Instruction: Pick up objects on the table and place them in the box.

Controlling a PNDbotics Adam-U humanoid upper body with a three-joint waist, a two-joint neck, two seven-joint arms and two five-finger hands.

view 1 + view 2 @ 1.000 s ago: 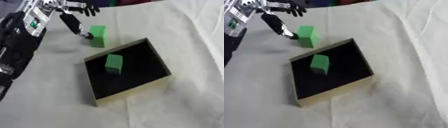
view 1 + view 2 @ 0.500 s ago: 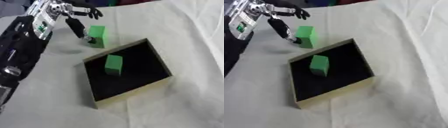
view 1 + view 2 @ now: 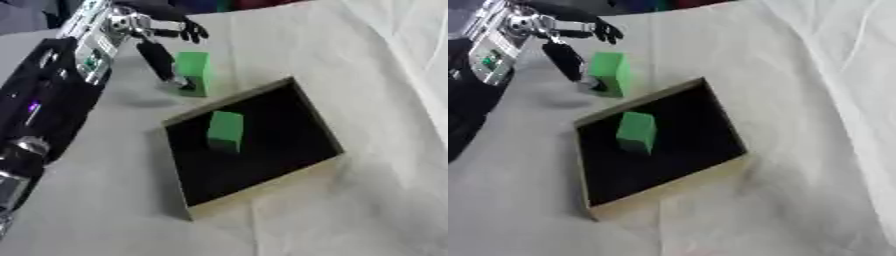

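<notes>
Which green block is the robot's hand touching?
The green block standing on the white cloth outside the black box; the left hand reaches it.

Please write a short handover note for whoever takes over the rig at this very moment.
Left hand: at the far left of the table, one finger reaching down to the near-left side of the outer block, the others spread above it; not gripping it.
Right hand: out of view.
Box: on the table, holding one green block upright.
Outer block: upright on the cloth beside the box's far rim.
Done: one block is in the box.
Left: grasp the outer block and put it in the box.
</notes>
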